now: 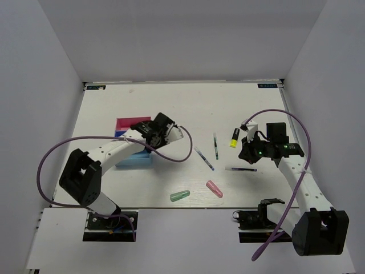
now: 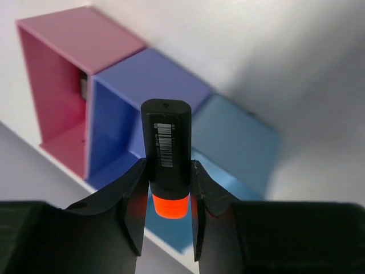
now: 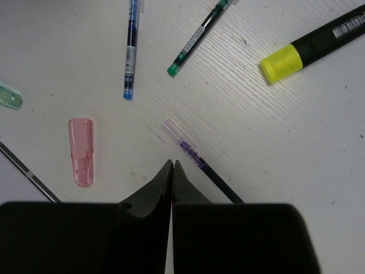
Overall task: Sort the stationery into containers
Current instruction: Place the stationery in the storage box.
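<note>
An orange-capped marker (image 2: pixel 166 142) is being pinched near its cap by the left fingers (image 2: pixel 134 200) and is being held above the organizer (image 2: pixel 57 85), roughly in line with its dark blue bin (image 2: pixel 114 120). The right fingers (image 3: pixel 151 197) are being held pressed together, gripping nothing, above the bench (image 3: pixel 285 148), just beside a thin purple pen (image 3: pixel 197 161). The marker is being judged light, rigid and smooth-skinned; twisting within the pinch is being considered possible. The pen is being judged light, stiff and prone to rolling; a hold across mid-barrel is being advised.
</note>
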Robot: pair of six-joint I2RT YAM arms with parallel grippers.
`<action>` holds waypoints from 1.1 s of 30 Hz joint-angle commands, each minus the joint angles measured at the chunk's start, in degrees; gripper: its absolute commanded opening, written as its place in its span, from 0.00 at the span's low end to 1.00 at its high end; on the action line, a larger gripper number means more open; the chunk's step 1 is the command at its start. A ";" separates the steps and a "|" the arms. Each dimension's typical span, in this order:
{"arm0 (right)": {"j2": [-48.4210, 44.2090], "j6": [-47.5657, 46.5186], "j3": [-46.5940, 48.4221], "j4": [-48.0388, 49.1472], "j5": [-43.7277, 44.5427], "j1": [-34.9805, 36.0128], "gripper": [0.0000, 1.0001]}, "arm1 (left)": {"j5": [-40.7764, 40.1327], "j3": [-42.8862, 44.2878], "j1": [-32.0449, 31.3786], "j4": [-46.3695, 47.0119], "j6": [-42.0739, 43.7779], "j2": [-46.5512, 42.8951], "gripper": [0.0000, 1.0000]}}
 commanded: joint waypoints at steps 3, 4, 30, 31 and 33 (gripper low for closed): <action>-1.50 -0.56 -0.29 2.37 -0.41 -0.09 0.00 | -1.87 0.46 8.58 15.86 16.52 2.54 0.00; -1.42 -0.73 -0.20 2.37 -0.41 -0.09 0.00 | -1.52 0.98 9.20 16.58 17.23 3.15 0.00; 1.75 -1.61 -0.11 1.75 0.82 -0.09 0.20 | -0.82 4.60 18.61 32.58 21.11 12.22 0.44; 1.66 -1.70 0.06 1.75 0.82 -0.01 0.32 | -0.99 4.59 18.61 32.58 20.84 11.25 0.54; 2.10 -1.44 0.15 1.58 0.91 -0.09 0.49 | -1.34 4.77 18.78 31.97 18.74 10.20 0.69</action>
